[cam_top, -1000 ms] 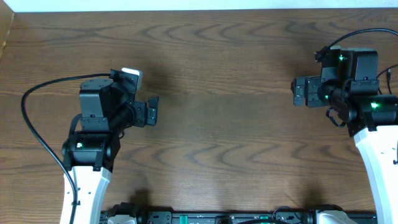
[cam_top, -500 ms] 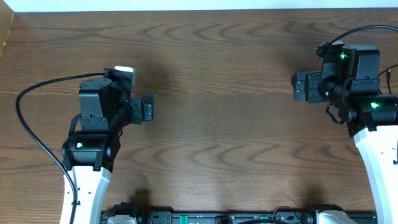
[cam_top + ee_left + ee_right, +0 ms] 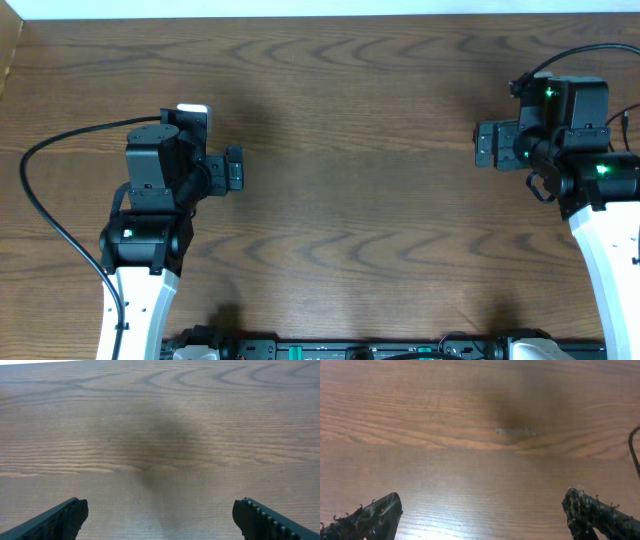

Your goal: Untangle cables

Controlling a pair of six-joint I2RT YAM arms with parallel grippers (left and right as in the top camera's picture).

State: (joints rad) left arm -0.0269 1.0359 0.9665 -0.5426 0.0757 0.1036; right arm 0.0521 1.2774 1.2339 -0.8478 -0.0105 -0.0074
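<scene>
Saw a brown wooden table [image 3: 340,200] from overhead, with one arm at each side. Found the left gripper [image 3: 235,168] at the left, about halfway between the near and the far edge, pointing right toward the middle. Found the right gripper [image 3: 485,145] at the right, slightly farther, pointing left. Noted both well apart, with bare wood between.

Saw the left gripper [image 3: 160,506] closer in the left wrist view: jaws released, wide apart, two black fingertips [image 3: 65,512] in the low corners, only wood grain and a soft dark shadow [image 3: 160,455] between. Grasped nothing. Saw the same in the right wrist view for the right gripper [image 3: 481,500]: jaws released and spread wide, rough black fingertips [image 3: 375,512], holding nothing, above wood with a small pale mark [image 3: 516,431] farther on.

Could not tell the place of the cables: found neither the black nor the white cord in any of the three views. Noticed only a thin dark curve [image 3: 635,452] at the right edge of the right wrist view, perhaps a wire of the arm, with too little in view for certainty. Saw also a thick black wire [image 3: 60,140] looping out to the left from the left arm.
</scene>
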